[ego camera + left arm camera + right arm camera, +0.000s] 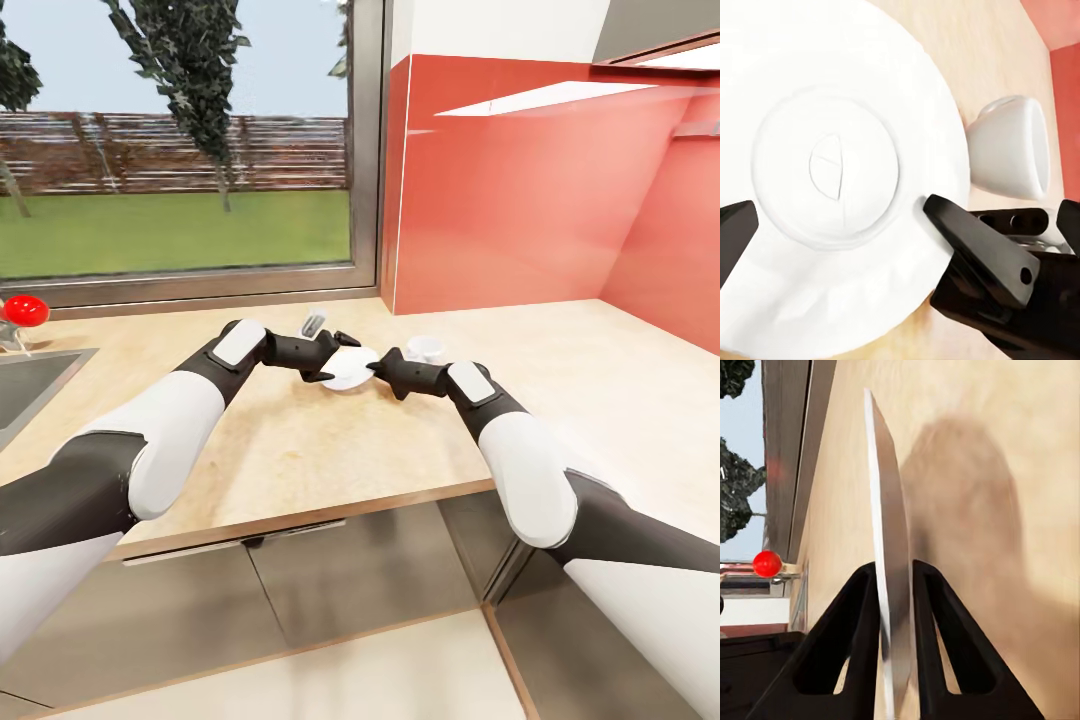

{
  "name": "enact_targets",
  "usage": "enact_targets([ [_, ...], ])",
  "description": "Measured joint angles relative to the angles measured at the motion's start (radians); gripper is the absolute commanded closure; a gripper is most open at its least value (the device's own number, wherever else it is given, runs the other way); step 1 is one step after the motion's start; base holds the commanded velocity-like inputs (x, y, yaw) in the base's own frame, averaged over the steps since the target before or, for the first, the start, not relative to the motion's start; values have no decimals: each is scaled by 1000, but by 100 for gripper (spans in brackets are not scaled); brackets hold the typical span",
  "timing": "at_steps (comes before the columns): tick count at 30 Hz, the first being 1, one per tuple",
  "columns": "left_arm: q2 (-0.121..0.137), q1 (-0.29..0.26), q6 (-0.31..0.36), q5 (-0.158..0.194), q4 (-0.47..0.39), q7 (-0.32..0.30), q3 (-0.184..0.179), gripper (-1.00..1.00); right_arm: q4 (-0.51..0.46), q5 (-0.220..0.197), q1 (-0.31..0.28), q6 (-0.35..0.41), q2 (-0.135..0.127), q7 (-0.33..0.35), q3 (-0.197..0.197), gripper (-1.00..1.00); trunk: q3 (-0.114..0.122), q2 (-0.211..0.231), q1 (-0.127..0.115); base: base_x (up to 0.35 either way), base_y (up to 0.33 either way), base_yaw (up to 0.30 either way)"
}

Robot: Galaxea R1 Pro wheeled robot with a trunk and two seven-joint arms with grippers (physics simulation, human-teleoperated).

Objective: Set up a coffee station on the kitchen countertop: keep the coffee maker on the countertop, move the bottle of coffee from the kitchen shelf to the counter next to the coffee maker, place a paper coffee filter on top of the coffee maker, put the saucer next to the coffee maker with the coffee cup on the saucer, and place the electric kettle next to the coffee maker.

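Currently the saucer point(349, 368) hangs between both grippers above the desk point(300, 440), near the back corner by the red wall point(520, 200). Right gripper point(895, 585): fingers narrow, pinching the saucer rim edge-on, pads touching both faces. Left gripper point(340, 352): at the opposite side of the saucer; its wrist view looks onto the saucer face with the right gripper's dark finger point(975, 244) lying over the rim, the left's own fingers wide open at the view's edges. It does not pinch; whether it touches the saucer, cannot tell.

Cup point(424, 349): on the desk just beside the saucer, behind the right gripper; in the left wrist view it looks to lie on its side point(1009, 150).

Risks, as judged:
- Thin rim grip on a smooth plate; saucer could pivot or slip out if the right wrist rotates.
- Two arms at one rigid plate; any mismatch in motion could wrench it free or flick it.
- Cup close by; a sweep of the right arm could knock or roll it toward the wall.
- Set-down edge-first would let the saucer tip or roll.

Count: one saucer, one cup, two grippers. A red knob point(25, 310) stands by the sink point(30, 385) at far left. A small grey object point(313, 323) sits behind the left gripper; cannot identify.
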Motion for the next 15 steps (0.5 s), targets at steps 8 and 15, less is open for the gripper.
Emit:
enact_targets([
  [8,2,0,0,6,0,0,1,-100,1,0,0,0,0,0,0,100,0,0,0,0,0,0],
  [15,16,0,1,4,-4,-2,1,-100,1,-1,0,0,0,-1,1,100,0,0,0,0,0,0],
])
